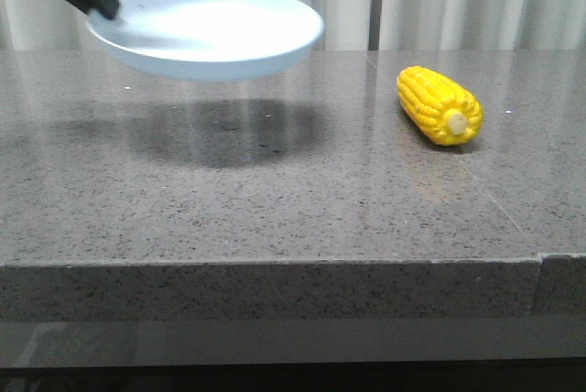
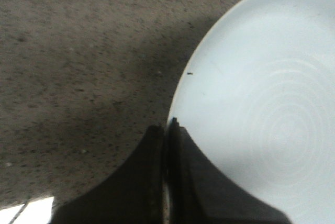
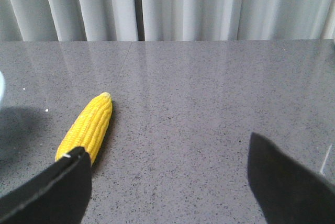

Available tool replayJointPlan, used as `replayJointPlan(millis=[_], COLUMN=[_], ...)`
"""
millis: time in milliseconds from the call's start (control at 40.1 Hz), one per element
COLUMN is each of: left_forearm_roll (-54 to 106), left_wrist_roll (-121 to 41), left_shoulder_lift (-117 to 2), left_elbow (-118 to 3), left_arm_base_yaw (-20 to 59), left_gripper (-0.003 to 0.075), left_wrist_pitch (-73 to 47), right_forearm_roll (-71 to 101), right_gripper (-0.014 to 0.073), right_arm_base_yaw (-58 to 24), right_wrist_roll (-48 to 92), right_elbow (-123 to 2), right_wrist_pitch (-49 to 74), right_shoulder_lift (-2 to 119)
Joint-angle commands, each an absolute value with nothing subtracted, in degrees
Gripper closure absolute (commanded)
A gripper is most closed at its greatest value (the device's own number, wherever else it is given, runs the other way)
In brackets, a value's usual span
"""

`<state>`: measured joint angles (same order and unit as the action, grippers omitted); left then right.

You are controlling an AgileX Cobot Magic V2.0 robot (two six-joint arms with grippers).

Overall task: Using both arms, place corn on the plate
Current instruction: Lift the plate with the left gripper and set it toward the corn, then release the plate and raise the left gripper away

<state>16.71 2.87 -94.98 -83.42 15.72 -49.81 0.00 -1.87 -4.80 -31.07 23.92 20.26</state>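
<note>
One pincer (image 2: 166,145) holds plate (image 1: 206,30) aloft; corn (image 1: 439,104) lies unmarked.

The corn (image 1: 439,104) is bright yellow with neat rows of kernels and a pale beige stub end. The plate (image 1: 206,30) is pale blue-white, with faint concentric rings in its centre. Both grippers, left (image 2: 166,130) and right (image 3: 167,182), are black. The table (image 1: 275,200) is speckled grey-brown stone.
</note>
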Motion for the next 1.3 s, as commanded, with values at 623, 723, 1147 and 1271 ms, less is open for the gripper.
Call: replayJointPlan(millis=[623,723,1147,1271], left_forearm_roll=[12.3,7.7,-2.3,-2.3], left_wrist_roll=[2.9,3.9,6.8,6.8], left_shoulder_lift=[-95.7,-91.8,-72.3,-65.1], left_elbow=[-85.3,-85.3,-71.9,-64.3], left_arm_base_yaw=[17.5,17.2,13.6,13.5], left_gripper=[0.0419,0.0418,0.0739,0.0741], left_wrist_pitch=[-45.0,-46.4,-46.5,-42.8], right_forearm_roll=[-0.9,-0.9,-0.9,-0.9], right_gripper=[-0.0038,-0.0038,-0.0038,-0.0038], right_arm_base_yaw=[-1.4,-1.4,-1.4,-1.4], right_wrist_roll=[-4.2,-4.2,-4.2,-4.2], right_elbow=[-33.1,-33.1,-33.1,-33.1], right_wrist_pitch=[19.6,19.6,19.6,19.6], right_shoulder_lift=[21.1,21.1,21.1,21.1])
